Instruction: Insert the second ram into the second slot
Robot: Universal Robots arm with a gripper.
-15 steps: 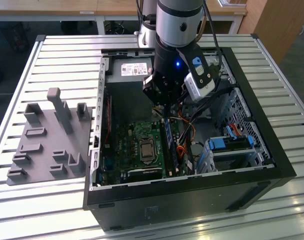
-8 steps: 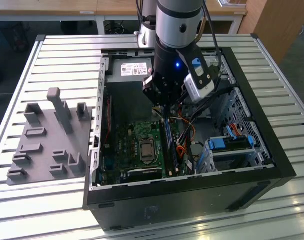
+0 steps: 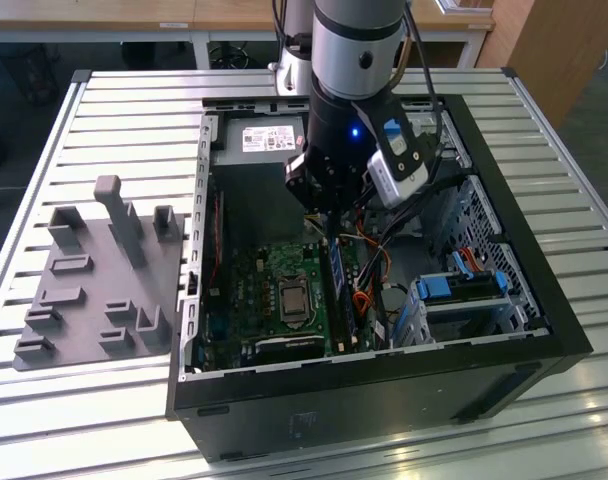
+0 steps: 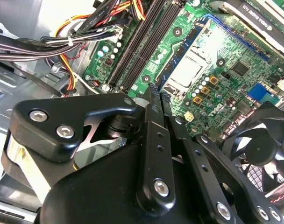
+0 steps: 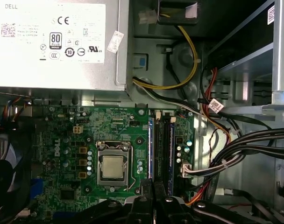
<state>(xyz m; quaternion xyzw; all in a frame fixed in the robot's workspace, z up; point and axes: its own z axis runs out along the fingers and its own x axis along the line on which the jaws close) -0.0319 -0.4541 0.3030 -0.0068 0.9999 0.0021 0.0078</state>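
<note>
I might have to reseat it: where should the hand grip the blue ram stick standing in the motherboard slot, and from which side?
I'd grip the ram stick by its long top edge, mid-length, pinching its two flat faces. Come straight down from above: it stands on edge, thin and long, with cables close on the exterior view's right.
</note>
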